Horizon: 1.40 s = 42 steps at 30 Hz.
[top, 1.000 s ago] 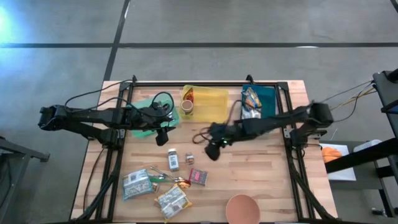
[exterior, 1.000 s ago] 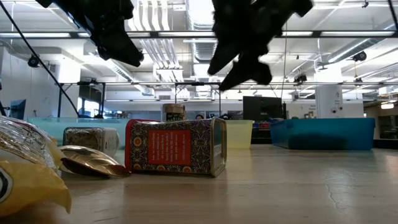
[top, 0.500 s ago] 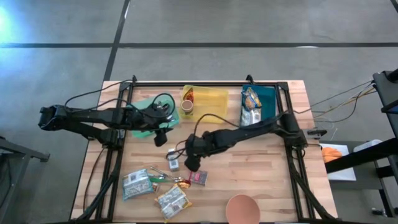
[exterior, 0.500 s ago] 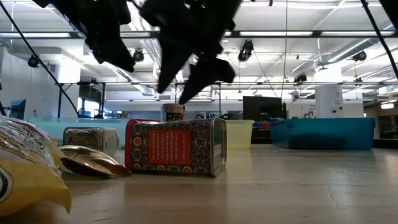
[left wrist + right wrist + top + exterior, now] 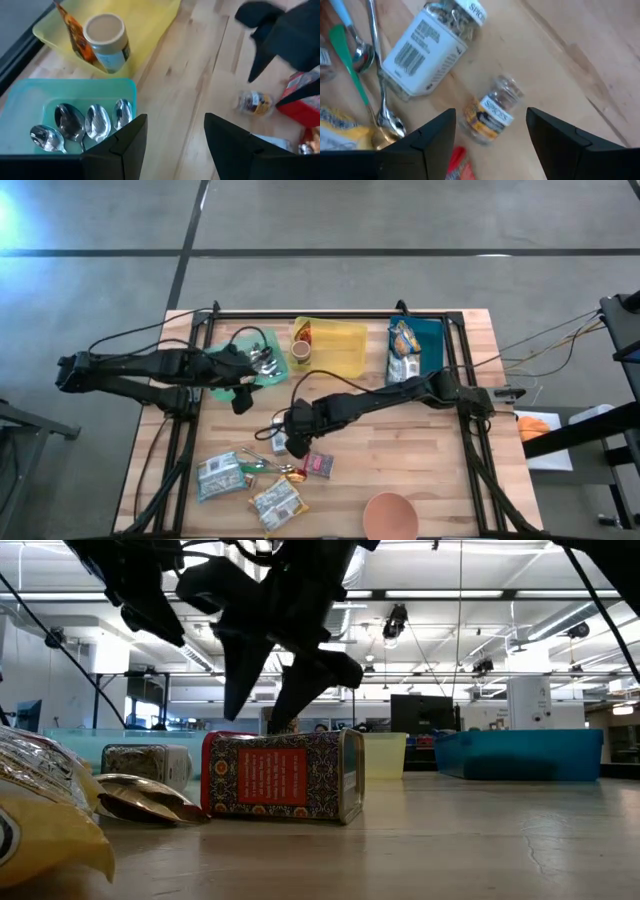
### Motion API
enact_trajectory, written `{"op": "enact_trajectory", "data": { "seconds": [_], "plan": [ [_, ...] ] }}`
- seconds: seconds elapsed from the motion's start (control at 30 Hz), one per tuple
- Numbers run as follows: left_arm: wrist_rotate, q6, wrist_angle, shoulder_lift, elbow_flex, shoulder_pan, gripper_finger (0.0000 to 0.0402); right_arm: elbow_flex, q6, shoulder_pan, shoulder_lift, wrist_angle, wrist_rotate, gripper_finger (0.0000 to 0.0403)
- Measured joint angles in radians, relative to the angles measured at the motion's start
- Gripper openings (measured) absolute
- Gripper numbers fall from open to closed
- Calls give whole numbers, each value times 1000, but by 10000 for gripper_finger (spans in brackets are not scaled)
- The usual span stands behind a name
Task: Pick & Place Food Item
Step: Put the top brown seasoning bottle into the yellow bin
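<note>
A small spice jar (image 5: 490,112) lies on its side on the wooden table, next to a larger jar with a barcode label (image 5: 435,45). My right gripper (image 5: 490,145) hangs open above the small jar, one finger on each side and clear of it; in the high view this gripper (image 5: 296,448) covers the jar. A red tin (image 5: 285,775) lies just near of them. My left gripper (image 5: 240,402) stands open and empty by the green tray (image 5: 225,360), which holds several spoons (image 5: 85,120).
At the far edge stand a yellow bin (image 5: 335,345) holding a jar (image 5: 107,42) and a blue bin (image 5: 430,340) with packets. Spoons (image 5: 375,75) and foil packets (image 5: 220,475) lie near left of the jars. A brown bowl (image 5: 388,515) sits at the near edge.
My right gripper has swept from the table's middle toward the left and near edges, sinking and tipping further down, and now hangs over the small spice jar. My left gripper has drawn back toward the table's left edge. Nothing on the table has moved.
</note>
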State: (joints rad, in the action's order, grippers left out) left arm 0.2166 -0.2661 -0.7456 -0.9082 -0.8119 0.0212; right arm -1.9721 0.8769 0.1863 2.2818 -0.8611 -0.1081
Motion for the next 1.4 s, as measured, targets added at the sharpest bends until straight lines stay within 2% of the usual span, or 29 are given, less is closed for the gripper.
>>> {"op": "enact_trajectory", "data": {
  "seconds": [0.3,0.83,1.2,1.4],
  "plan": [
    [0,1,14,86,62,0,200,2,78,4,11,-3,-23,240],
    [0,-23,15,89,66,0,200,62,166,8,13,21,-23,240],
    [0,-23,15,89,66,0,200,69,159,15,13,94,-22,240],
    [0,-23,15,89,66,0,200,68,69,15,30,110,-1,240]
  ]
}}
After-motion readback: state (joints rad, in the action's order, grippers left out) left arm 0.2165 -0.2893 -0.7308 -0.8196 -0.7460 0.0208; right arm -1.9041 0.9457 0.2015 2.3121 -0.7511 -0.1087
